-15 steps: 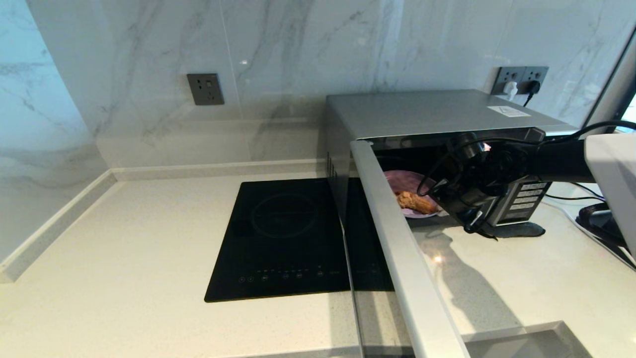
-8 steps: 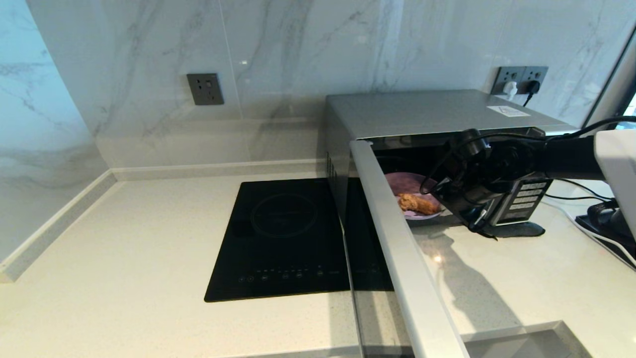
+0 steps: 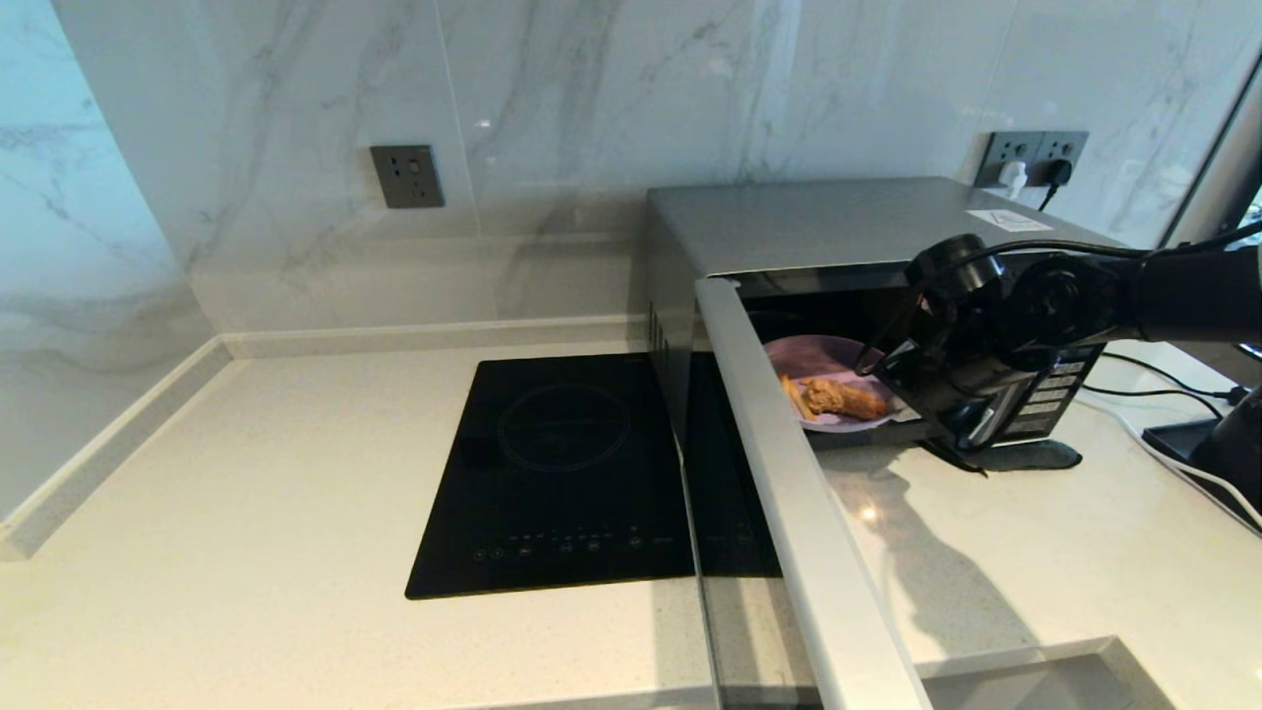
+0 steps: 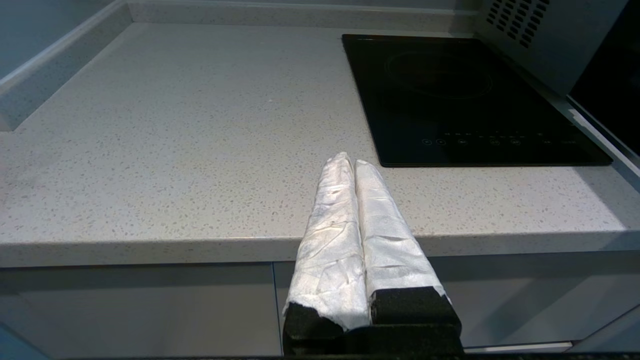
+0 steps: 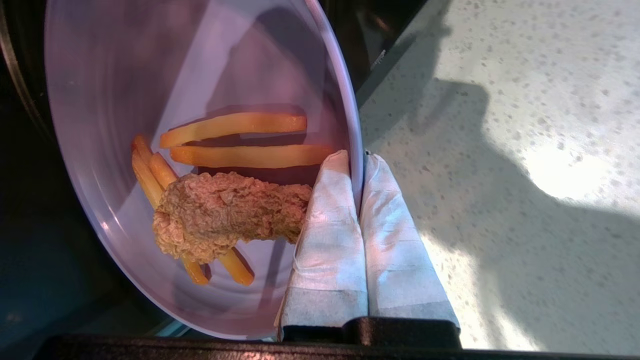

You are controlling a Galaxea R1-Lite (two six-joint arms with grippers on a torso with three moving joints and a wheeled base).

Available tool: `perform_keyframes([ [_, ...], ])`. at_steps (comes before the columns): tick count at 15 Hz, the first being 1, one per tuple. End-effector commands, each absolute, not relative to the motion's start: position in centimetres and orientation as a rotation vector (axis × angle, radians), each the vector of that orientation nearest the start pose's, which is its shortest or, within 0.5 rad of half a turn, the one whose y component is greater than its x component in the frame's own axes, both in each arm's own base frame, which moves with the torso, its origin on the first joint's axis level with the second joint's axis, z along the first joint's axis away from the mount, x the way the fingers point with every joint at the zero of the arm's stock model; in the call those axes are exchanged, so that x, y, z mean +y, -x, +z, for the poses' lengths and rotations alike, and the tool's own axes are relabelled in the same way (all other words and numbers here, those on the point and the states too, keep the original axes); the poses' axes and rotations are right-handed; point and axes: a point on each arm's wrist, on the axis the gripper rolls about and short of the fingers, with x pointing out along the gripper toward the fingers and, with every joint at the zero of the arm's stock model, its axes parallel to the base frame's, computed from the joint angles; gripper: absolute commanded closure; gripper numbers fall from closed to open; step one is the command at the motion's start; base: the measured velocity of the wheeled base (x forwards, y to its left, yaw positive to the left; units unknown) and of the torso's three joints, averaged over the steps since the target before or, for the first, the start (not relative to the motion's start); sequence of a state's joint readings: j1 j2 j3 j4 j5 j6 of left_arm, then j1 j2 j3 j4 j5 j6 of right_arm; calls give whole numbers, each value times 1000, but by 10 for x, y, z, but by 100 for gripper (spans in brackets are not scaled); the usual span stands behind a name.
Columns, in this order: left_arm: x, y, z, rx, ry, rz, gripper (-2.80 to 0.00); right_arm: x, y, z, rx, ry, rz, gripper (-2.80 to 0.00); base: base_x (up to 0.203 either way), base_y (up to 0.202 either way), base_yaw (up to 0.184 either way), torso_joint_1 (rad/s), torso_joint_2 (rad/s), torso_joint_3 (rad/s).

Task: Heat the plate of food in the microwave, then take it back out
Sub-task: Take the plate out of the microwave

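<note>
**Plate of food held at the mouth of the microwave**

Plate of food [image 3: 833, 392], seen from the head camera, sits at the open front of the microwave [image 3: 838, 225], partly out past the cavity's edge. The microwave door [image 3: 789, 493] stands swung wide open toward me, over the right part of the black cooktop [image 3: 562, 473] set in the counter [image 3: 246, 513]. The right pincer [image 3: 902, 390] reaches in from the right and meets the plate's near rim.

From the left wrist camera, the left pincer [image 4: 354, 165] hangs clear of everything in front of the counter edge, its two taped fingers pressed together with nothing between them.

From the right wrist camera, the right pincer [image 5: 356, 157] is clamped on the lavender rim, one wrapped finger [image 5: 327, 225] inside the plate against the brown crumbly piece [image 5: 225, 215], the other underneath. Orange-yellow sticks [image 5: 240, 140] lie beside it.
</note>
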State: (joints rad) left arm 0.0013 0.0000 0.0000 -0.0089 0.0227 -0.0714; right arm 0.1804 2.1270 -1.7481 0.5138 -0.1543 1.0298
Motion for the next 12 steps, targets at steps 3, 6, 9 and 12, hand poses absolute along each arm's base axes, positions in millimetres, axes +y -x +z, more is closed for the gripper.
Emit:
perform_keyframes([
  [3,0,23,76,-9,72,24,0,65,-383,202,779,-826,-418,0,0,0,0,0,0,0],
  [6,0,23,76,-9,72,24,0,59,-361,211,778,-828,-426,0,0,0,0,0,0,0],
  [9,0,23,76,-9,72,24,0,46,-327,225,766,-821,-432,0,0,0,0,0,0,0],
  [12,0,23,76,-9,72,25,0,29,-283,238,739,-808,-439,0,0,0,0,0,0,0],
])
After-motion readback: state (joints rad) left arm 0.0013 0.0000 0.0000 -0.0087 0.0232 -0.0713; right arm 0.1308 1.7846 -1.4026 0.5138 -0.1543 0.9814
